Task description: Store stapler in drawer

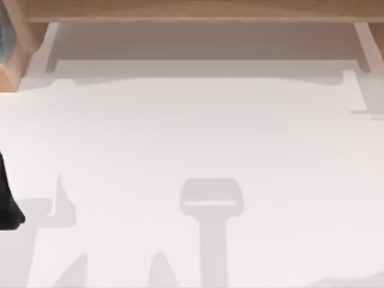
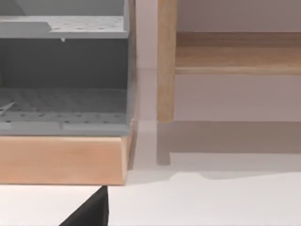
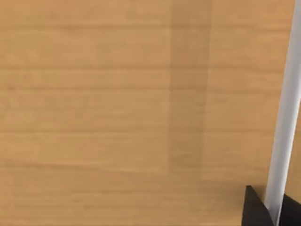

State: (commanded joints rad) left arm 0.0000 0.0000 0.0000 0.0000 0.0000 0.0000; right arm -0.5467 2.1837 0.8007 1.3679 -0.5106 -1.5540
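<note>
Wood-grain panel (image 3: 117,103) sits close before the right wrist camera. Right tool (image 3: 275,209): dark fingers (image 3: 254,212) sit on either side of a white bar (image 3: 287,117), clamped against it. Left arm (image 1: 8,201) is at the white table's (image 1: 192,138) left edge; left tool (image 2: 89,212) faces a grey perforated rack (image 2: 63,101) on a wooden base (image 2: 61,157), grip state cannot tell. Stapler position: cannot tell.
</note>
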